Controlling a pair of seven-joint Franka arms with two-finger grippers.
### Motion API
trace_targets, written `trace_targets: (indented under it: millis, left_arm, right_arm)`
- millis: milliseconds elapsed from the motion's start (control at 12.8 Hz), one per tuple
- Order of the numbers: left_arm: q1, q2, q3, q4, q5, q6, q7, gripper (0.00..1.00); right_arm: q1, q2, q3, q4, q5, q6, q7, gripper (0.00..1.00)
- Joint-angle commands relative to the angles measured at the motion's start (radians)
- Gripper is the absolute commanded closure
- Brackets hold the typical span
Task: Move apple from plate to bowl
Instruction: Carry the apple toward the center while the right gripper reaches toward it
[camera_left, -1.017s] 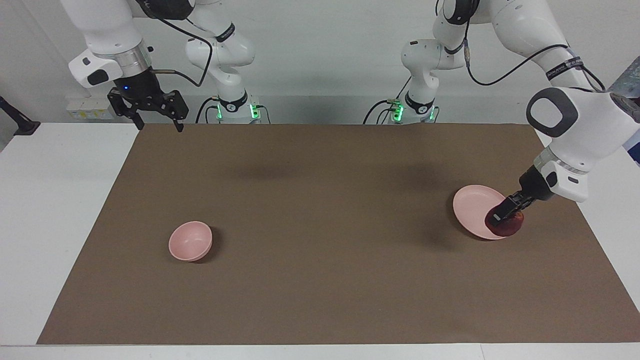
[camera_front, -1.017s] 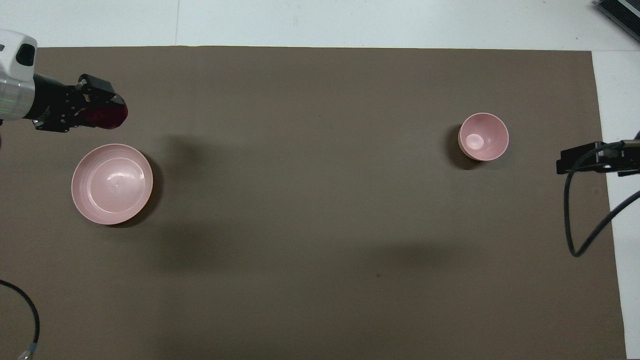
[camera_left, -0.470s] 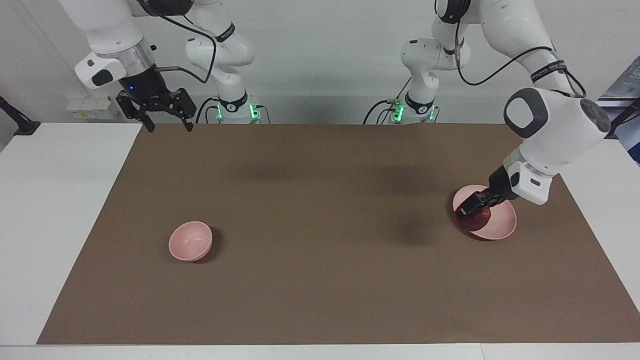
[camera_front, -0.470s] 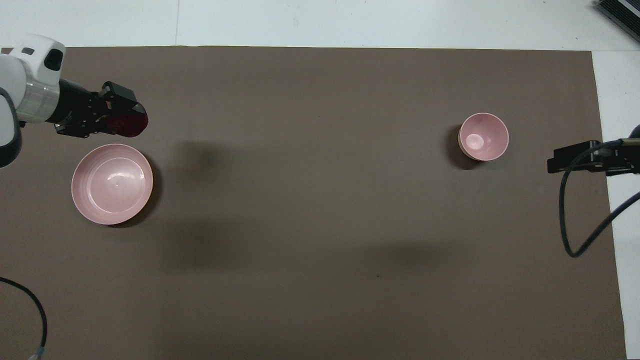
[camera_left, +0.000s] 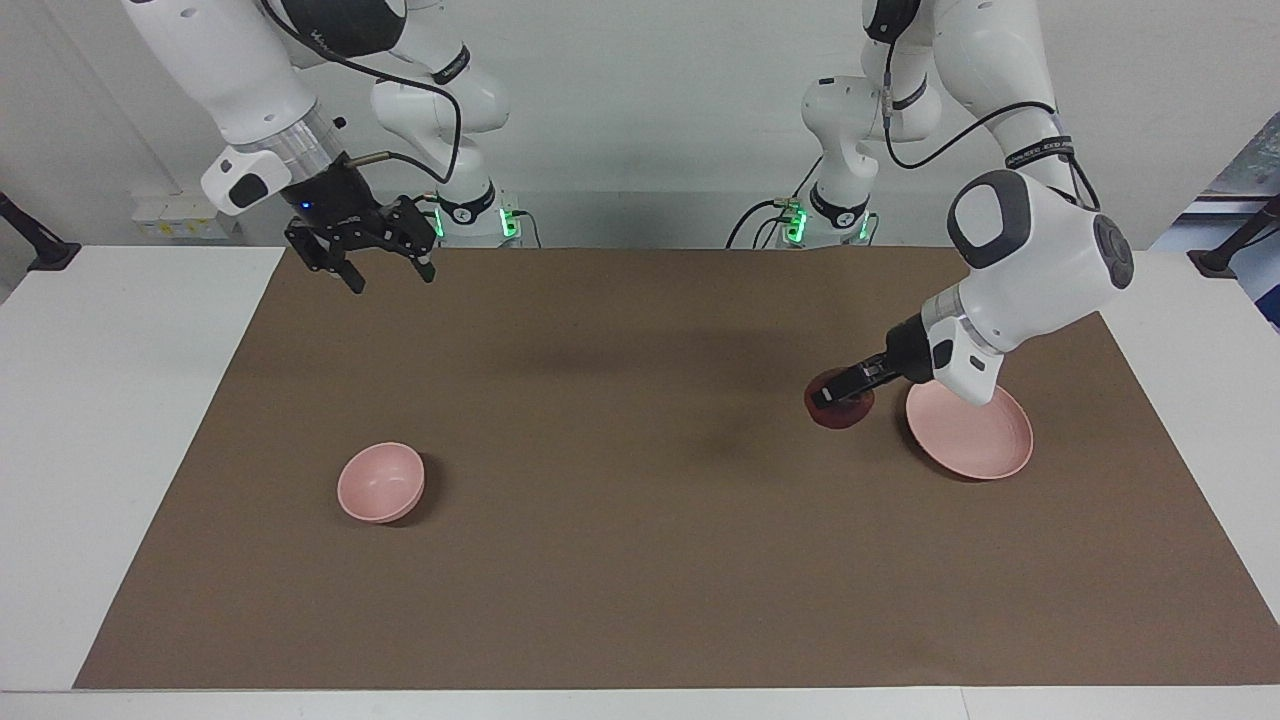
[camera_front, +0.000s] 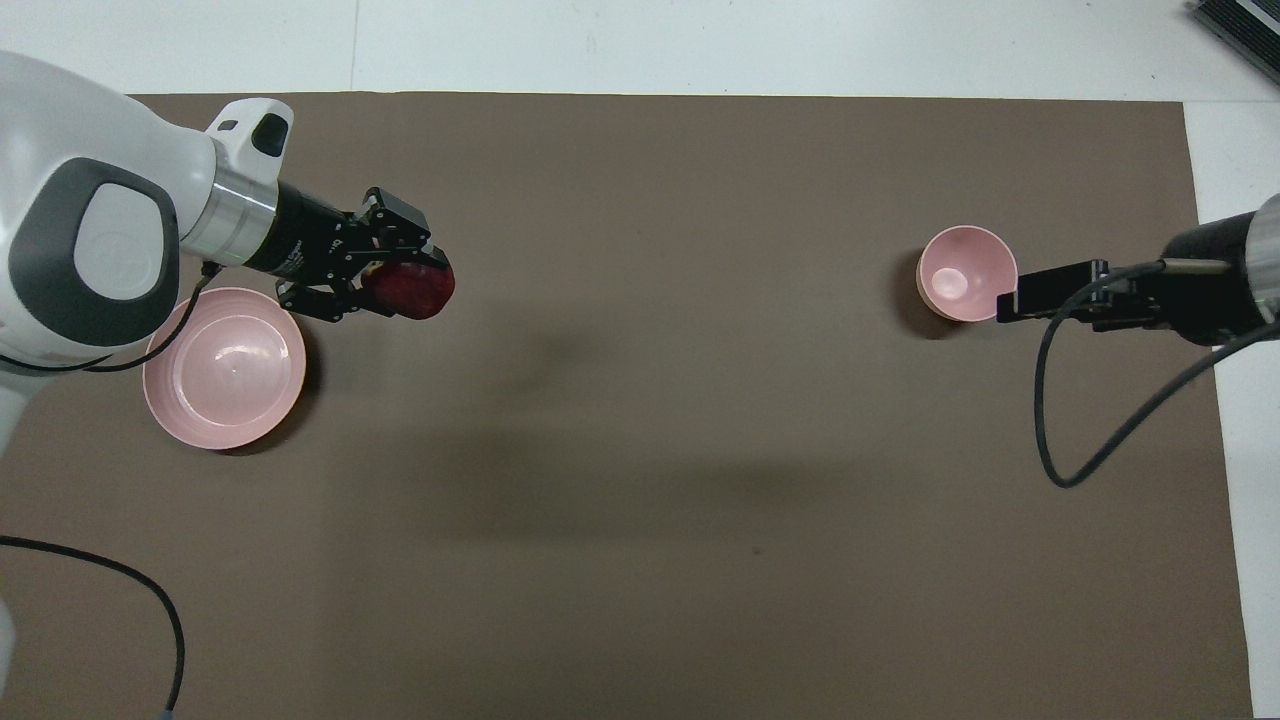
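Note:
My left gripper (camera_left: 834, 399) is shut on the dark red apple (camera_left: 846, 414) and holds it in the air over the brown mat, just beside the plate on the side toward the bowl. In the overhead view the left gripper (camera_front: 404, 285) and the apple (camera_front: 422, 292) show the same. The pale pink plate (camera_left: 975, 440) (camera_front: 224, 367) lies empty at the left arm's end. The small deep pink bowl (camera_left: 380, 482) (camera_front: 966, 273) stands empty at the right arm's end. My right gripper (camera_left: 392, 276) (camera_front: 1010, 300) is open and empty, raised over the mat near the bowl.
A brown mat (camera_left: 640, 560) covers most of the white table (camera_left: 120, 420). A black cable (camera_front: 1060, 440) hangs from the right arm over the mat's edge. Another cable (camera_front: 150, 600) lies at the left arm's end.
My left gripper has carried the apple from over the plate's edge out over the mat, toward the bowl. My right gripper has moved in over the mat, closer to the bowl.

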Motion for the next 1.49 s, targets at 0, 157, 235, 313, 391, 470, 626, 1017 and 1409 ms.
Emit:
trace_targets:
  millis: [0, 157, 235, 313, 391, 470, 626, 1017, 1409]
  left_arm:
    - [-0.017, -0.027, -0.013, -0.039, -0.116, -0.071, -0.061, 1.00]
    - [-0.019, -0.029, -0.040, -0.042, -0.163, -0.103, -0.066, 1.00]
    - [-0.016, -0.030, -0.051, -0.044, -0.229, -0.135, -0.096, 1.00]
    - [-0.016, -0.030, -0.051, -0.044, -0.283, -0.154, -0.203, 1.00]
    - [-0.019, -0.030, -0.059, -0.047, -0.305, -0.160, -0.325, 1.00]
    - [-0.017, -0.030, -0.080, -0.056, -0.335, -0.157, -0.392, 1.00]
    - [-0.016, -0.034, -0.094, -0.059, -0.432, -0.186, -0.453, 1.00]
    - [-0.019, -0.038, -0.195, -0.059, -0.547, -0.182, -0.590, 1.00]
    - [-0.027, -0.038, -0.295, -0.068, -0.674, 0.028, -0.784, 1.00]
  right_arm:
    - [-0.001, -0.026, 0.002, -0.070, 0.133, 0.031, -0.006, 0.00]
    - [0.014, -0.042, 0.002, -0.119, 0.227, 0.066, -0.018, 0.00]
    - [0.017, -0.057, 0.002, -0.157, 0.285, 0.095, -0.059, 0.00]
    - [0.019, -0.072, 0.002, -0.205, 0.339, 0.141, -0.104, 0.00]
    - [0.022, -0.080, 0.004, -0.246, 0.402, 0.175, -0.160, 0.00]
    - [0.022, -0.089, 0.002, -0.272, 0.451, 0.183, -0.208, 0.00]
    - [0.022, -0.100, 0.002, -0.312, 0.532, 0.189, -0.264, 0.00]
    - [0.051, -0.183, 0.002, -0.464, 0.759, 0.172, -0.388, 0.00]
    - [0.056, -0.246, 0.004, -0.542, 0.907, 0.178, -0.416, 0.00]
